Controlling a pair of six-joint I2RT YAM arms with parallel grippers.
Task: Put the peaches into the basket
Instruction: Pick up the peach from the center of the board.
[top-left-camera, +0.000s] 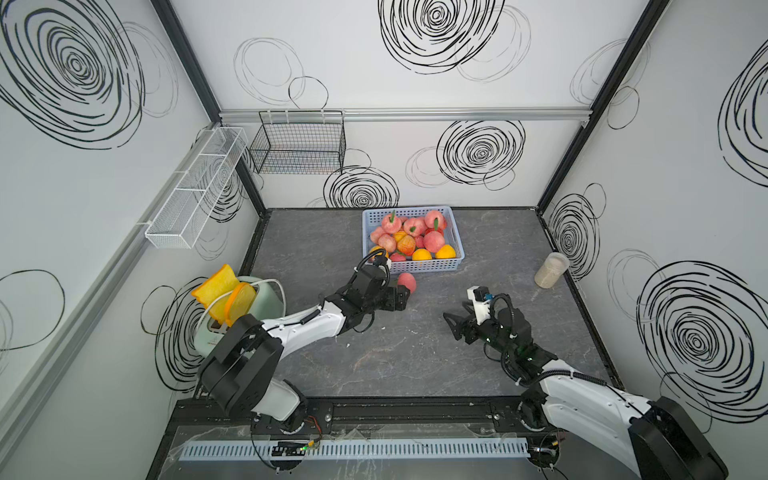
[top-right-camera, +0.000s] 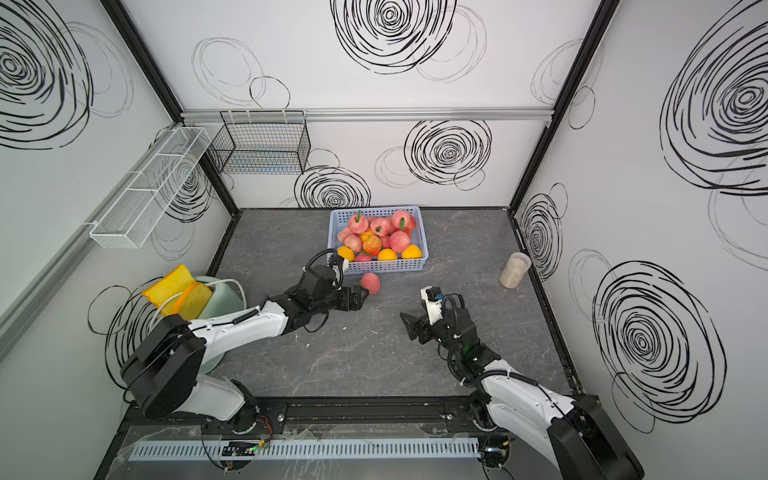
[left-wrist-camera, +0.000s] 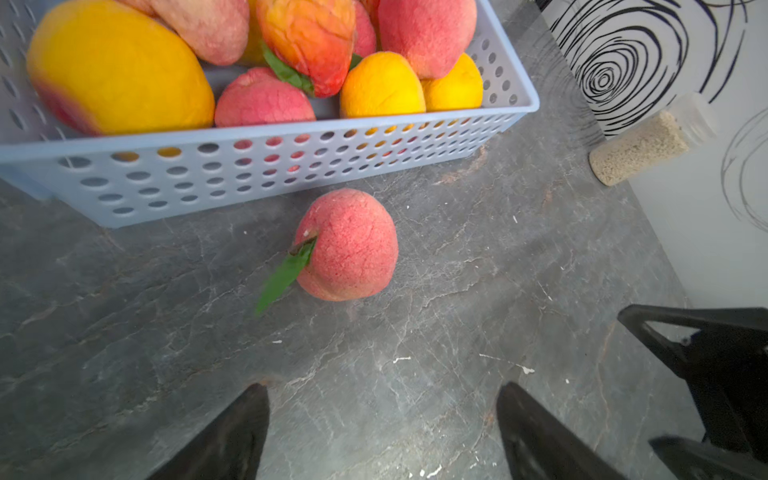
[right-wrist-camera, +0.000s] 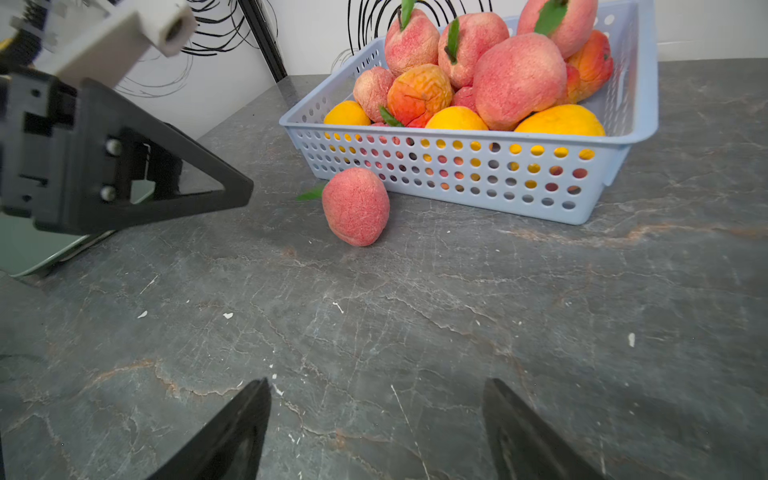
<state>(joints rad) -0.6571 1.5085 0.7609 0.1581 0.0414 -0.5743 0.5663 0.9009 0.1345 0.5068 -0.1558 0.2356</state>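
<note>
The basket (left-wrist-camera: 291, 166) is smooth pale-blue plastic, punched with round holes. The peaches (right-wrist-camera: 515, 79) have matt, finely crackled, foam-like skin. The table (left-wrist-camera: 415, 353) looks like matt grey veined stone. The jar (left-wrist-camera: 640, 145) is clear plastic, holding coarse grains.

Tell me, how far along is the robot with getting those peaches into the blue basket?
Nearly finished. Done: the basket is heaped with peaches. In hand: nothing; the left gripper is open and faces, without touching, the last peach, which lies on the table just outside the basket's near wall. The right gripper is open and empty too. Remaining: grasp that peach and drop it in.
</note>
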